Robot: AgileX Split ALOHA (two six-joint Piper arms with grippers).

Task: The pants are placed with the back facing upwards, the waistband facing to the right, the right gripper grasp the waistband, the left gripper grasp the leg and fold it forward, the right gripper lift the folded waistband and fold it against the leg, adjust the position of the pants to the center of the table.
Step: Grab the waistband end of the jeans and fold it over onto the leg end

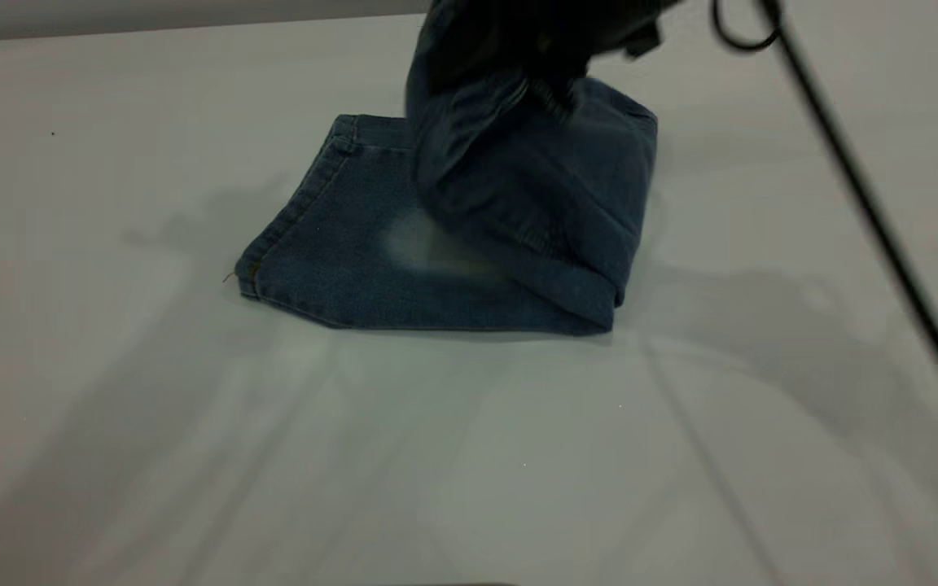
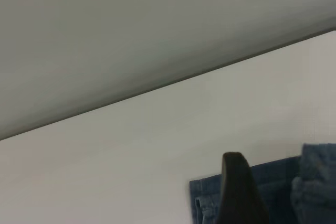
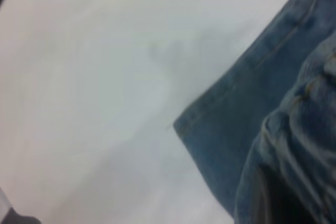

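Note:
The blue denim pants lie folded on the white table, the leg hem pointing left. My right gripper hangs over their far right part, shut on the gathered waistband. It holds that end lifted, and the cloth drapes down over the leg. In the right wrist view the ruffled waistband bunches round a dark finger, with the flat leg beyond. Of my left gripper only one dark finger shows, held off the pants and touching nothing.
A thin black cable slants down across the right side of the exterior view. The table's far edge runs behind the pants. Bare white surface lies in front of and to the left of the pants.

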